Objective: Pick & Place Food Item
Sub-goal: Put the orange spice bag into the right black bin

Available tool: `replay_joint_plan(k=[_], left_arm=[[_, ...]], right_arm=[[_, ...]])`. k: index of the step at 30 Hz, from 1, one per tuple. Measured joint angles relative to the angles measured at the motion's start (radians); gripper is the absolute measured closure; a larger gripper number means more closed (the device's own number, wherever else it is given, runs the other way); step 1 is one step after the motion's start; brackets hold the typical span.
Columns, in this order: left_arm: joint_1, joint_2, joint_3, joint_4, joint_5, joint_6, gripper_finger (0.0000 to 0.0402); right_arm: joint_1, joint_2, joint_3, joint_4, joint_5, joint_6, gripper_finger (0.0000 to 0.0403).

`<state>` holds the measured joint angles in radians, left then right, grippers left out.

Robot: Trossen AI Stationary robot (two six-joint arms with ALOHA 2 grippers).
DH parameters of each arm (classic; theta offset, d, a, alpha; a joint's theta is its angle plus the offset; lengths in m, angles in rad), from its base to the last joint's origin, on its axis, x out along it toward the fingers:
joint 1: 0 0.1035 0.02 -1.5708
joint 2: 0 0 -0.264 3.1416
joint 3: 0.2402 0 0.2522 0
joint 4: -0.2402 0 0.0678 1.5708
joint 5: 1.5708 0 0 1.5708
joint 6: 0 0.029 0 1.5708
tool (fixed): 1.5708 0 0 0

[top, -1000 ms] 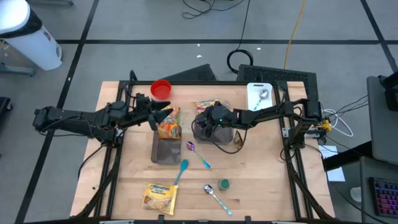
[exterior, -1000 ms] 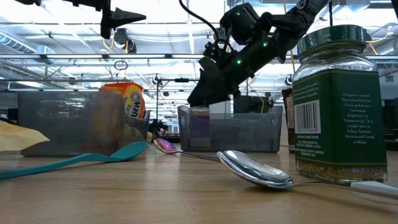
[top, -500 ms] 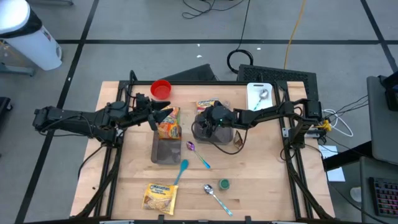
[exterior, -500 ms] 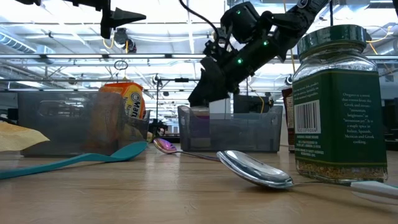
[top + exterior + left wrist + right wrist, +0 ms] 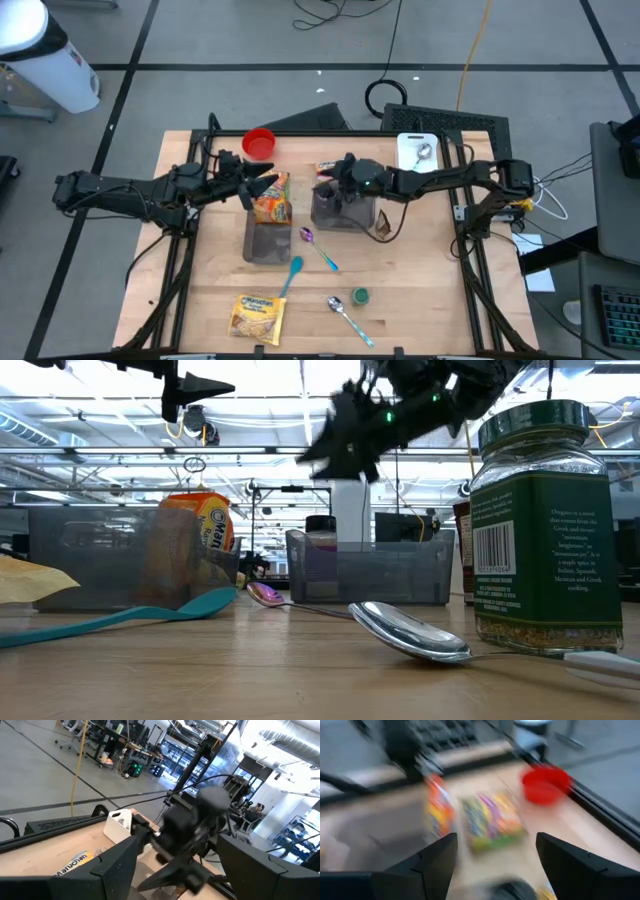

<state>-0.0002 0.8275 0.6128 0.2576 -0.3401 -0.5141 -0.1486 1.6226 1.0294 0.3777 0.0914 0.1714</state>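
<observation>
An orange food packet [image 5: 272, 203] stands upright at the far end of the left grey bin [image 5: 264, 243]; it also shows in the low view [image 5: 196, 518]. A colourful flat packet [image 5: 333, 169] lies on the table behind the right grey bin [image 5: 342, 210]. My left gripper [image 5: 268, 186] hangs open and level well above the orange packet, with nothing between its fingers [image 5: 115, 870]. My right gripper [image 5: 325, 180] is open and held high over the right bin [image 5: 370, 565], blurred in the low view [image 5: 325, 445]. Its wrist view shows the colourful packet [image 5: 492, 822] ahead.
A red bowl [image 5: 259, 143] sits at the far left and a white tray [image 5: 418, 152] with a spoon at the far right. Near the front lie a yellow noodle packet [image 5: 257, 315], a teal spoon [image 5: 291, 275], a purple spoon [image 5: 318, 246], a metal spoon [image 5: 347, 317] and a green-lidded jar [image 5: 360, 296].
My right gripper has risen from just over the right bin to well above it, tipping closer to level, mostly in the last half second. Its fingers have stayed open.
</observation>
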Motion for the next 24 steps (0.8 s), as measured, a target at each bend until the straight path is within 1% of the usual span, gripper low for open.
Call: replay_joint_plan(k=[2,4,10,13,17,21,24], left_arm=[[0.000,0.000,0.000,0.000,0.000,0.018,0.0123],[0.000,-0.002,0.000,0.000,0.000,0.034,0.0124],[0.000,-0.003,0.000,0.009,0.000,0.042,0.0123],[0.000,-0.003,0.000,0.010,0.002,0.042,0.0123],[0.000,-0.013,0.000,0.020,0.008,0.054,0.0124],[0.000,-0.029,0.000,0.026,0.042,0.064,0.0124],[0.000,-0.032,0.000,0.028,0.074,0.063,0.0124]], right_arm=[[0.000,-0.020,0.000,0.065,-0.061,0.056,0.0138],[0.000,-0.031,0.000,0.154,-0.093,0.106,0.0138],[0.000,-0.051,0.000,0.387,-0.094,0.234,0.0138],[0.000,-0.049,0.000,0.471,-0.094,0.300,0.0138],[0.000,-0.050,0.000,0.501,-0.092,0.364,0.0141],[0.000,-0.048,0.000,0.501,-0.090,0.408,0.0144],[0.000,-0.048,0.000,0.500,-0.090,0.486,0.0143]])
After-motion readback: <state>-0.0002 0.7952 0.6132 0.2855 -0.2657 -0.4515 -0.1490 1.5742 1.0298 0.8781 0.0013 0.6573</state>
